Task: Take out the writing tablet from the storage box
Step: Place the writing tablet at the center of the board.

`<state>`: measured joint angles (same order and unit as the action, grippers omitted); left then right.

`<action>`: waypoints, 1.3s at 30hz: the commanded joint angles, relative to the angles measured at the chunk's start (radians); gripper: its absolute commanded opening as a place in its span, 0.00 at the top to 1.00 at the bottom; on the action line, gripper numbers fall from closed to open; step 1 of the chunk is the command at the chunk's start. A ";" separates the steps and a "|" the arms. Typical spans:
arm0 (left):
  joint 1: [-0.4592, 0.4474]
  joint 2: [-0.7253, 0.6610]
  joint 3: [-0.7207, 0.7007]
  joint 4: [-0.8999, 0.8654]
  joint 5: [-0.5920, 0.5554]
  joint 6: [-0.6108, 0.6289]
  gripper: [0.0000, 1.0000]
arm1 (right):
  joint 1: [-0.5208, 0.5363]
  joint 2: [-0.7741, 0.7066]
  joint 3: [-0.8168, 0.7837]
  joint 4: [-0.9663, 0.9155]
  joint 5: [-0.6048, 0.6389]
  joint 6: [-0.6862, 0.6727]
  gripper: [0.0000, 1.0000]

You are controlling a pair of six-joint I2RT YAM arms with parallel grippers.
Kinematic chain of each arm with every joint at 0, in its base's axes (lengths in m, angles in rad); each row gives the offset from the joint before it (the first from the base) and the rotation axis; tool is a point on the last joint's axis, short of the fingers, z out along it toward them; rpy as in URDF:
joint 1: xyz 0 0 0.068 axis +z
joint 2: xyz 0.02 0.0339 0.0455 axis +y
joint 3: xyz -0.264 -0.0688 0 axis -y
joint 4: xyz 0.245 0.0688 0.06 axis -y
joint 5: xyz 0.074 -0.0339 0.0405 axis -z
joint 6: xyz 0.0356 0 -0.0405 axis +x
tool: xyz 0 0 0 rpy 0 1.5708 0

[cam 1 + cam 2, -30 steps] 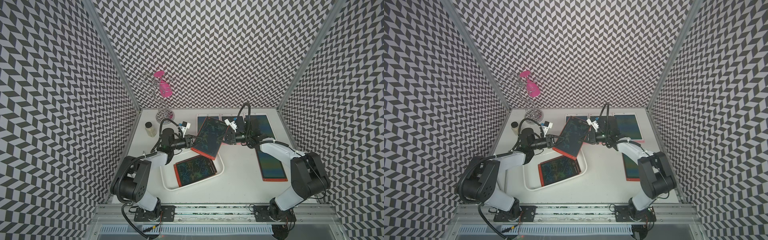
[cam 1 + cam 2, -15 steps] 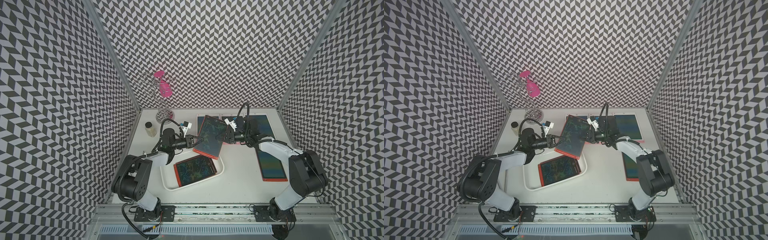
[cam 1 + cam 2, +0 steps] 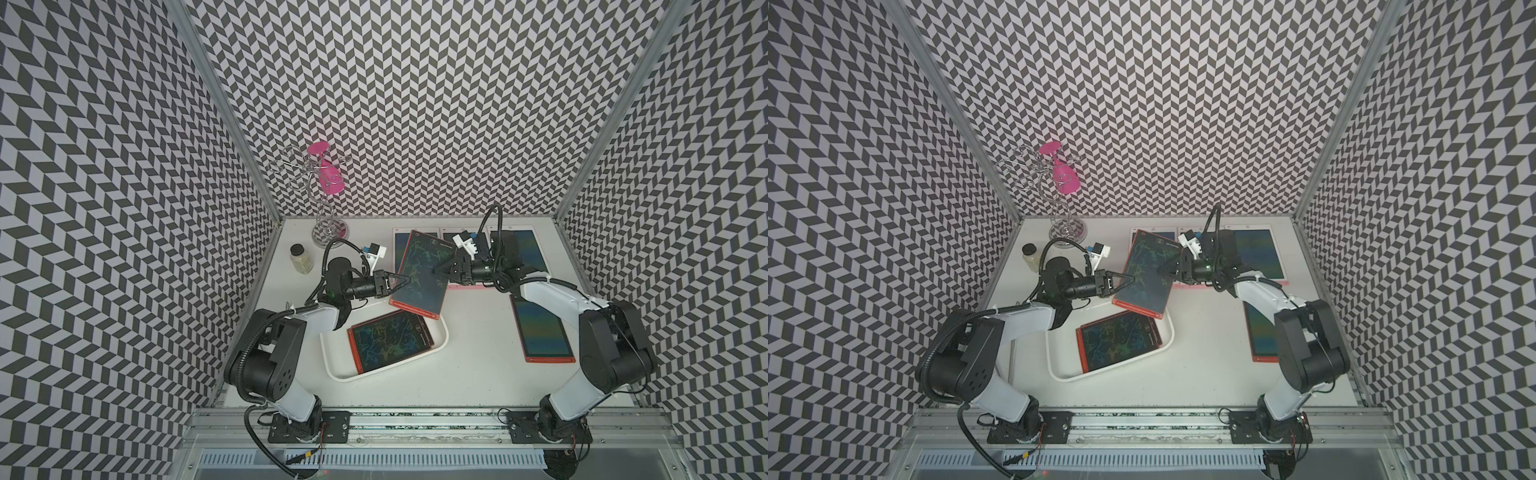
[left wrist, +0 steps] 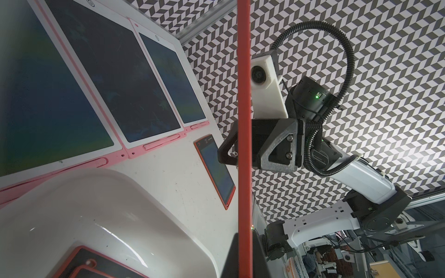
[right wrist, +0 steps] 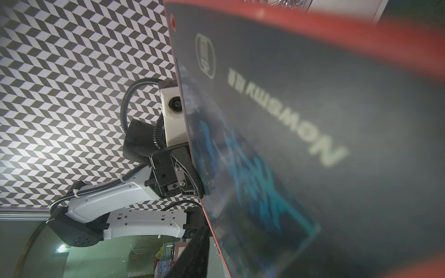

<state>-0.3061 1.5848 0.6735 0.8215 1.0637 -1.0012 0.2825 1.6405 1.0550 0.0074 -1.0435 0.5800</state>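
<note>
Since the earlier frame the right gripper (image 3: 438, 270) jaws have spread and the writing tablet (image 3: 419, 276) has turned slightly. The jaws straddle its right edge, apparently unclamped, though the tablet partly blocks the view. The left gripper (image 3: 402, 284) is clamped on the left edge. The tablet hangs tilted above the rear corner of the storage box (image 3: 332, 365). A second tablet (image 3: 390, 341) lies inside.

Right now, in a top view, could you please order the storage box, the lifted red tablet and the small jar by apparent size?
1. storage box
2. lifted red tablet, raised nearer the camera, yet smaller
3. small jar
</note>
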 commanded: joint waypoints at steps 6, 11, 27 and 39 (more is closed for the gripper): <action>-0.002 -0.002 -0.015 0.059 0.003 -0.036 1.00 | -0.076 -0.014 0.000 0.015 -0.005 -0.026 0.48; -0.004 -0.025 -0.027 0.042 -0.024 -0.043 1.00 | -0.125 -0.029 -0.013 -0.014 0.026 -0.034 0.45; -0.237 -0.141 0.033 -0.237 -0.340 0.014 1.00 | -0.264 -0.211 -0.040 -0.329 0.431 -0.161 0.43; -0.594 -0.057 0.149 -0.323 -0.712 -0.023 1.00 | -0.483 -0.426 -0.130 -0.404 0.534 -0.149 0.41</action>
<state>-0.8543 1.4986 0.7837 0.4976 0.4797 -1.0080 -0.1730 1.2579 0.9558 -0.3977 -0.5404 0.4343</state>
